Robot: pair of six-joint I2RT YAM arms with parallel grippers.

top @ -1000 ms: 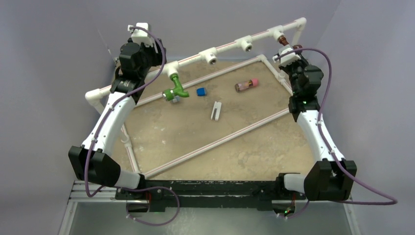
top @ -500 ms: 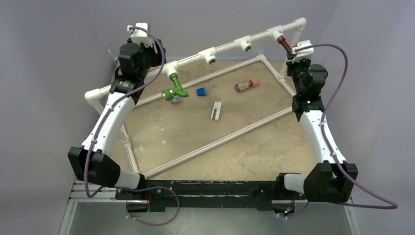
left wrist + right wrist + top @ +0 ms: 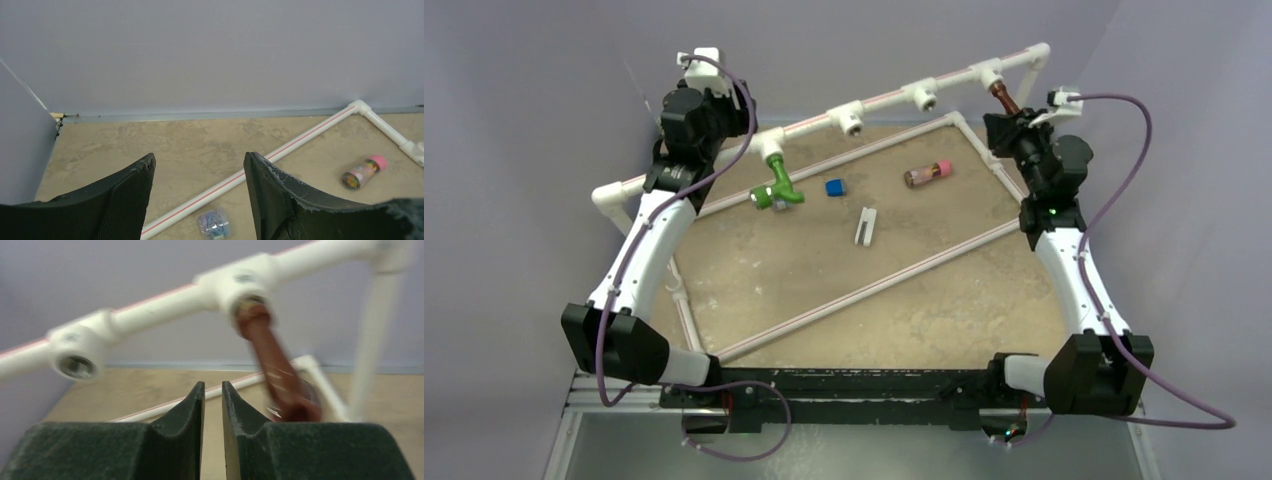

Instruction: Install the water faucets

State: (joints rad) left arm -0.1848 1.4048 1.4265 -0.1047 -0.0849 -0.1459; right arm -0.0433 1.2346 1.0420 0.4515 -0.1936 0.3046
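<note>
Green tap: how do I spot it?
Find the raised white pipe along the table's far side. The green tap hangs from its leftmost tee. It is the only bright green piece; the other tap, far right, is brown.

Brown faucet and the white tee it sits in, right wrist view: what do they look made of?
Brown faucet: probably plastic, reddish-brown with faint glossy streaks; the blur leaves coated metal possible. White tee: looks like moulded plastic, smooth matte white, with thick rounded collars.
</note>
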